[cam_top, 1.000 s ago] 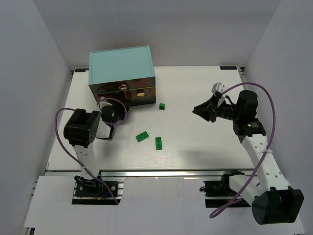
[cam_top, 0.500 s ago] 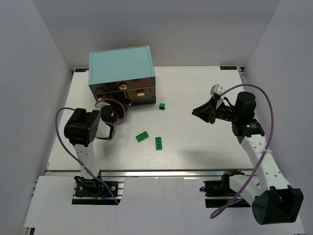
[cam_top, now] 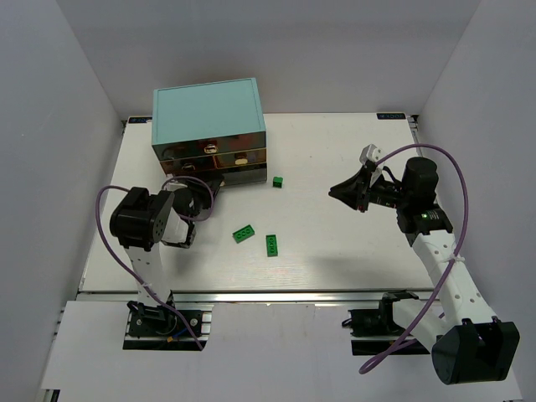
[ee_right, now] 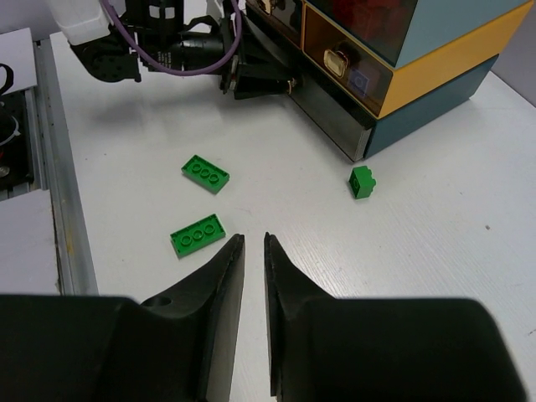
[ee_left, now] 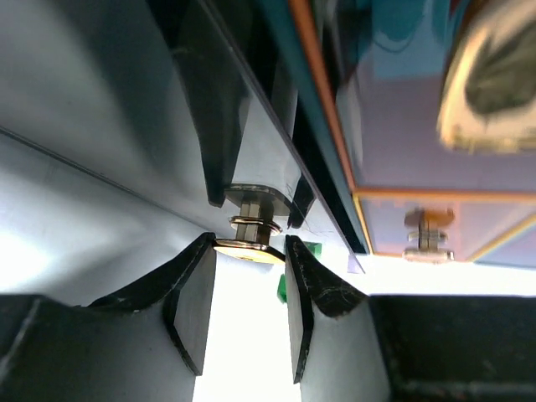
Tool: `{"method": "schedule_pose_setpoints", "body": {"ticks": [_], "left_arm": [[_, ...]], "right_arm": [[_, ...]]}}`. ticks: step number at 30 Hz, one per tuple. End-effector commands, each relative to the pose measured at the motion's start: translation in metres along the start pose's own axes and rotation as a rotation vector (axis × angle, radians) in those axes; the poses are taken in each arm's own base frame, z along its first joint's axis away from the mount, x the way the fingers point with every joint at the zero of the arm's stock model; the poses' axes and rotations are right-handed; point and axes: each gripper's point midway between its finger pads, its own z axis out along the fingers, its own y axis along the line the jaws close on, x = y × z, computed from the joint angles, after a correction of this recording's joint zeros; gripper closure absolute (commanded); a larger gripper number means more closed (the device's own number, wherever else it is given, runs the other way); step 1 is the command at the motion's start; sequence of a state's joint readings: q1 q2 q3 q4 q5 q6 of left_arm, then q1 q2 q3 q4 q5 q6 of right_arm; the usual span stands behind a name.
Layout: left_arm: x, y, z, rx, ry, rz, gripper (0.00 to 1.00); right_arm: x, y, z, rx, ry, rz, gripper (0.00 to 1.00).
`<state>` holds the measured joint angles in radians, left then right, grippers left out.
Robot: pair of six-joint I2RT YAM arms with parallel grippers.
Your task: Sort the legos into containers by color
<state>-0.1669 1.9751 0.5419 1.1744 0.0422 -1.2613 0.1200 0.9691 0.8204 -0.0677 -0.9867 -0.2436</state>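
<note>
3 green legos (cam_top: 244,234) lay on the tabletop (cam_top: 352,260): small block (cam_top: 277,180) at 4 o'clock of the 1 teal cabinet (cam_top: 207,113); left plate (cam_top: 244,234), long axis 2–8 o'clock; right plate (cam_top: 271,244), 12–6 | all sat well off the edges | left tool (ee_left: 249,268) was clamped on a drawer knob (ee_left: 249,249) | right tool (ee_right: 254,243) hung at their 3 o'clock, narrowly apart, empty

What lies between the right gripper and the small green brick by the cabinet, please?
Only bare table, as the right wrist view shows, from right gripper to small green brick.

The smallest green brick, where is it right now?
Seen from above, the smallest green brick lies on the white table, just off the teal cabinet's front right corner.
</note>
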Motion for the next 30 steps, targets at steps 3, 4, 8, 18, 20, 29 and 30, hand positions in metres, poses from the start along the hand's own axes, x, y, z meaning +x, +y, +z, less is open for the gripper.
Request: {"method": "schedule_pose_setpoints", "body": {"ticks": [3,4,8,18,20,29,30], "left_arm": [[0.003,-0.007,-0.026,0.063,0.013,0.012,0.74],[0.008,-0.010,-0.032,0.075,0.023,0.013,0.74],[0.014,-0.001,-0.055,0.069,0.037,-0.002,0.74],[0.023,0.007,-0.085,0.072,0.067,-0.028,0.19],[0.026,0.010,-0.087,0.053,0.083,-0.028,0.17],[0.023,0.031,-0.113,-0.178,0.098,0.060,0.34],[0.019,0.033,-0.116,-0.203,0.079,0.076,0.45]], "right_arm": [[-0.004,-0.003,0.001,0.008,-0.015,-0.041,0.80],[-0.004,-0.003,0.001,0.008,-0.015,-0.044,0.80],[-0.003,-0.003,0.002,0.007,-0.013,-0.037,0.80],[0.010,-0.006,0.007,-0.023,0.030,-0.006,0.59],[0.012,-0.006,0.008,-0.032,0.037,-0.009,0.57],[0.025,-0.007,0.016,-0.047,0.076,-0.008,0.59],[0.026,-0.006,0.018,-0.053,0.081,-0.007,0.59]]}}
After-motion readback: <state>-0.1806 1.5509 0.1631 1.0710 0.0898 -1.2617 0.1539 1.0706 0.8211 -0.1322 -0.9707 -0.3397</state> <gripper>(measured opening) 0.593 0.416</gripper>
